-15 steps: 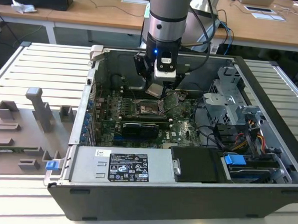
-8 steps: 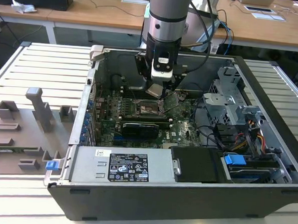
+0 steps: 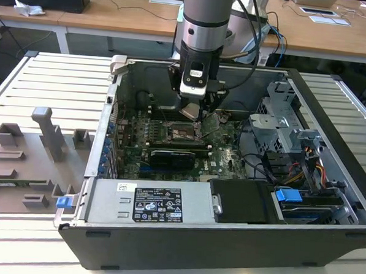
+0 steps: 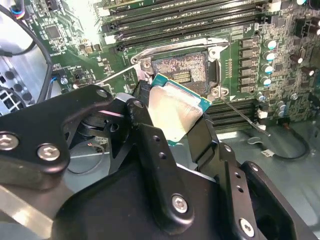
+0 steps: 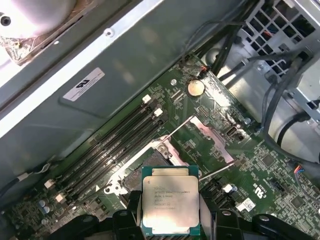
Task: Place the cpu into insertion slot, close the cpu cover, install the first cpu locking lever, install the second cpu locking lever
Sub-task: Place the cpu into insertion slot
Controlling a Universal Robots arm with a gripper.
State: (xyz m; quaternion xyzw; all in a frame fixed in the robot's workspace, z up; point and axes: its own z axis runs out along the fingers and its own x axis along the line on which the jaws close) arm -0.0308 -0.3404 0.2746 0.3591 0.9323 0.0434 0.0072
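My gripper (image 4: 172, 114) is shut on the cpu (image 4: 175, 110), a flat silvery square chip with a green edge pinched between two black fingers (image 4: 142, 107). In the first wrist view the cpu (image 5: 170, 200) hangs just short of the insertion slot (image 5: 131, 179). The dark insertion slot (image 4: 182, 72) lies bare in its metal rim on the green motherboard. The cpu cover (image 5: 214, 137) stands swung open beside the slot. Two thin locking levers (image 4: 116, 74) stick out loose on either side. In the exterior view the gripper (image 3: 192, 111) hovers above the slot (image 3: 184, 134) inside the open case.
Long black memory slots (image 5: 115, 145) run along the socket. A grey drive cage (image 3: 282, 127) and cables (image 3: 304, 168) fill the case on the exterior view's right. The power supply (image 3: 158, 203) sits at the case's near side. Grey fixtures (image 3: 28, 159) lie on the table outside.
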